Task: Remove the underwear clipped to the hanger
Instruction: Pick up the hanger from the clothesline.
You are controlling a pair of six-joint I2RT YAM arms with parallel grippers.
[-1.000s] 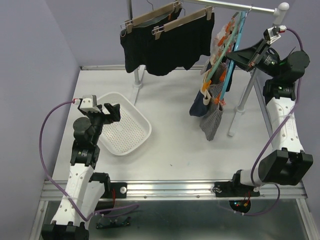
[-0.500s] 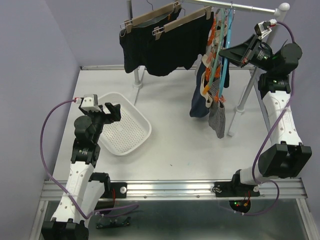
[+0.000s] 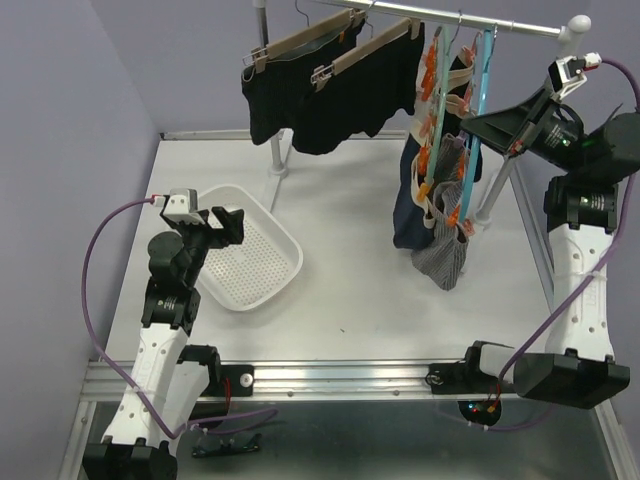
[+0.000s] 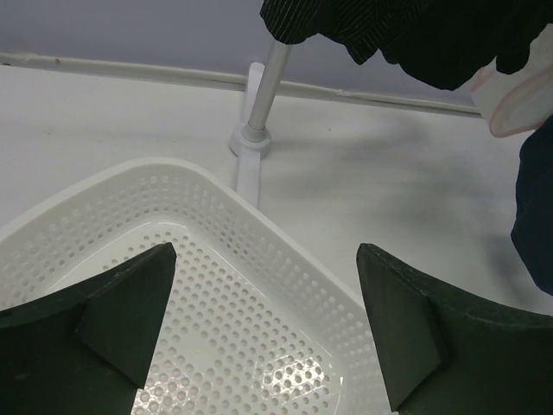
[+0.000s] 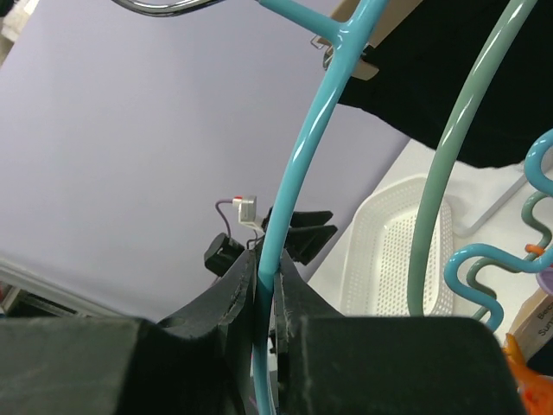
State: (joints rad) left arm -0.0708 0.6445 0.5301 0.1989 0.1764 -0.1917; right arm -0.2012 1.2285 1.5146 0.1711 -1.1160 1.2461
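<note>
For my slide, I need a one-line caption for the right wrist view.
The right jaws clamp the blue hanger, with the white basket beyond.

- basket [image 4: 225,328]: white perforated plastic, glossy
- hanger [image 5: 275,216]: smooth, glossy teal tube
- underwear [image 3: 340,100]: matt black cloth
- rail [image 3: 500,22]: bright metal
- table [image 3: 340,290]: smooth, matt, pale grey
</note>
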